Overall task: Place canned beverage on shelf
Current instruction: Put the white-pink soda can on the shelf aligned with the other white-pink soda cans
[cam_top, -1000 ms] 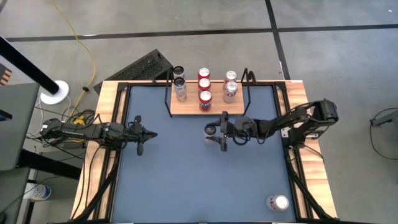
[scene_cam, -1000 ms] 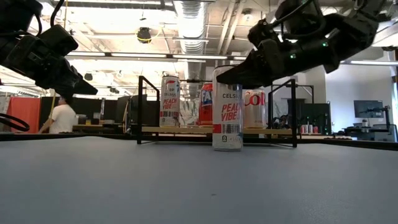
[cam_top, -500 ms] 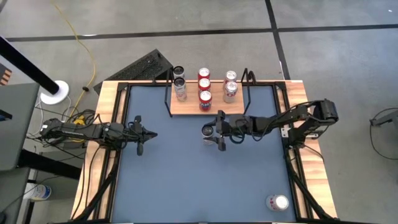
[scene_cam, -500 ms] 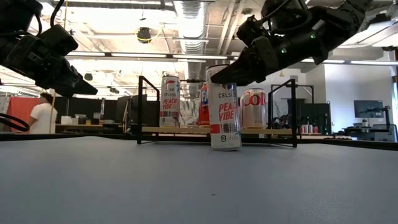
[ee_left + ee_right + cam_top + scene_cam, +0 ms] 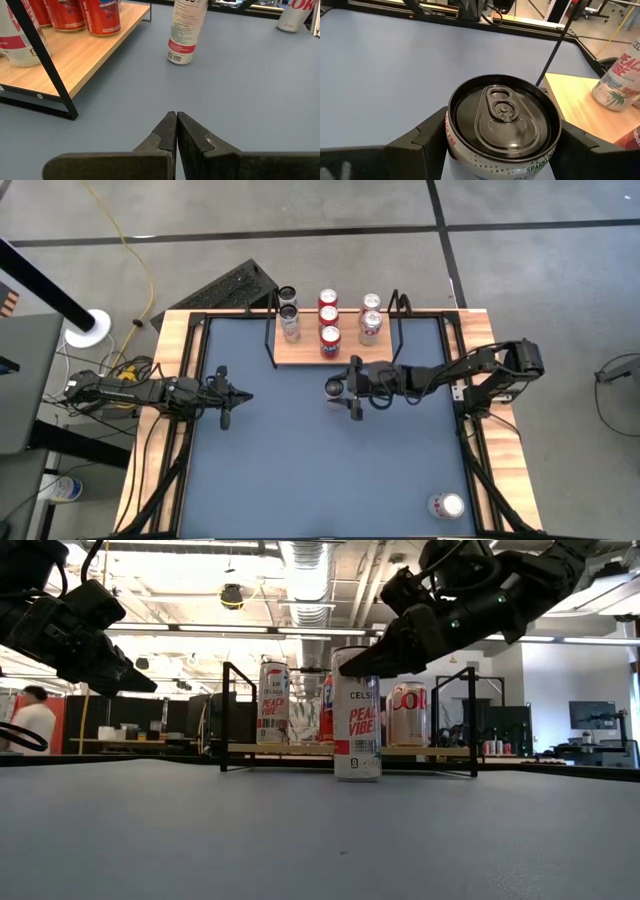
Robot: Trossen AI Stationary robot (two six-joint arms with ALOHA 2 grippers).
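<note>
Blue table (image 5: 280,470): shelf (image 5: 303,352) with 7 cans, 2 cans on mat.

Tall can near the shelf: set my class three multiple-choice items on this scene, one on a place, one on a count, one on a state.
1. Relative to the shelf, the tall can stands: A on it; B on the table before it; C behind it.
2. Red cans on the shelf: A one; B three; C five.
3. The left gripper has its jaws: A shut; B wide open; C around a can.
Key: B, its base is on the table surface; B, three red tops show from above; A, the jaws meet.
</note>
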